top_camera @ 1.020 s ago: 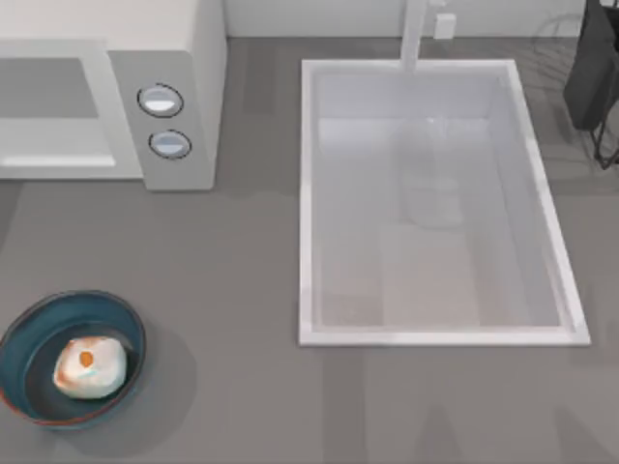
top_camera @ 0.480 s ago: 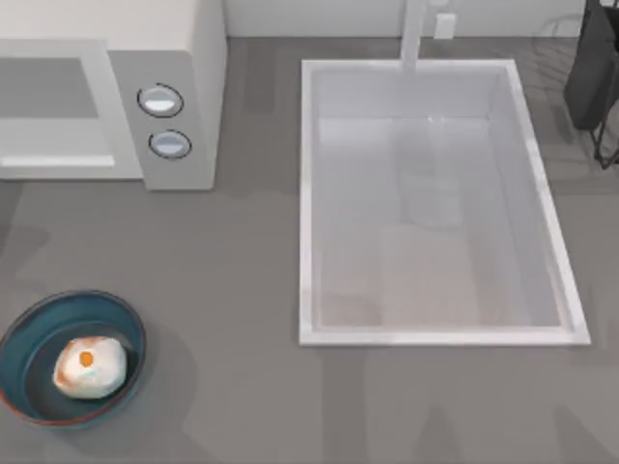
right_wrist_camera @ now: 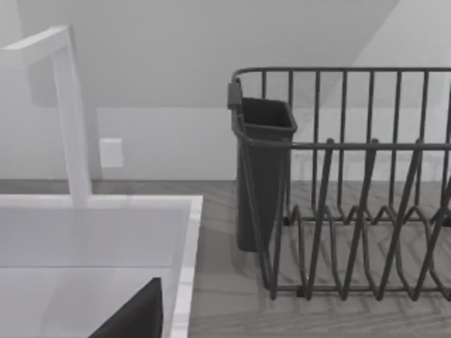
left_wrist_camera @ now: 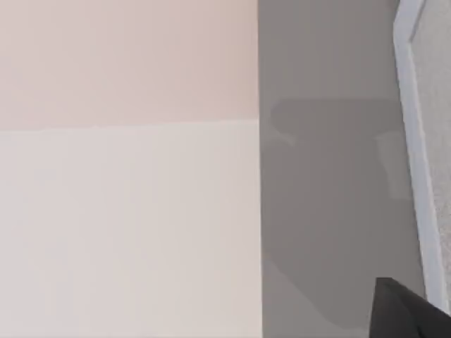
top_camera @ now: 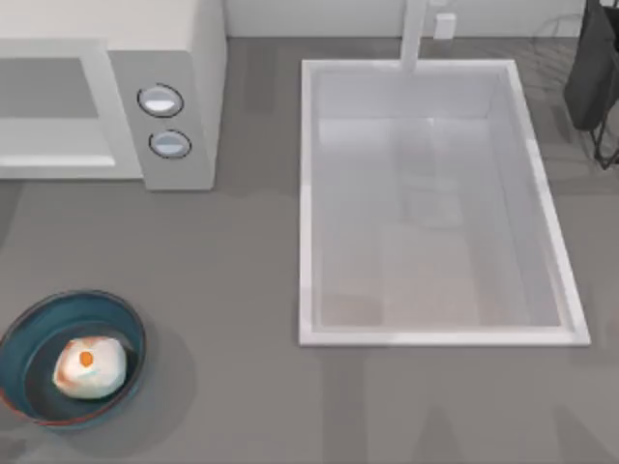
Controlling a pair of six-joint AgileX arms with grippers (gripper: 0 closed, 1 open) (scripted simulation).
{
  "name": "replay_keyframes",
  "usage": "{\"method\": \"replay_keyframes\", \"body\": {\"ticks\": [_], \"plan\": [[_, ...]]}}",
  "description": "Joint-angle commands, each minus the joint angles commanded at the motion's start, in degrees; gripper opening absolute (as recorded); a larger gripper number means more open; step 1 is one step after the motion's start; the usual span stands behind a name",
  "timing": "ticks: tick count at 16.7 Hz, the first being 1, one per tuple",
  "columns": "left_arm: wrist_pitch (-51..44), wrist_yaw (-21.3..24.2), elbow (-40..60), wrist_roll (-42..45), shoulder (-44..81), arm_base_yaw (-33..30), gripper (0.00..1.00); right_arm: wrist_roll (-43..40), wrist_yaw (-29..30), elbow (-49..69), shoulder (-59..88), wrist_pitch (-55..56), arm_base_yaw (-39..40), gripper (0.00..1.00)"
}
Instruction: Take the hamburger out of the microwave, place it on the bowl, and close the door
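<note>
Partly cropped: microwave [top_camera: 145, 87], bowl [top_camera: 19, 338].

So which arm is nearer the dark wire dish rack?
Probably right: its wrist camera faces the dark wire dish rack beside the white sink; the left arm hangs over the large white microwave, across that sink.

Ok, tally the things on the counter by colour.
White: 3 – microwave, sink, tap
Blue: 1 – bowl
Cream: 1 – hamburger, in the bowl
Dark grey: 2 – rack, its cup
Total: 7
</note>
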Motion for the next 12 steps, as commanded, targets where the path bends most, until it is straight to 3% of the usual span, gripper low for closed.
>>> {"method": "replay_keyframes", "body": {"ticks": [5,12], "plan": [[-2.42,7.01,7.58,4.73,12.98,6.23,0.0,0.0,0.0,0.0,0.0,0.0,0.0,1.0],[-2.32,7.38,7.72,5.0,13.88,6.28,0.0,0.0,0.0,0.0,0.0,0.0,0.0,1.0]]}}
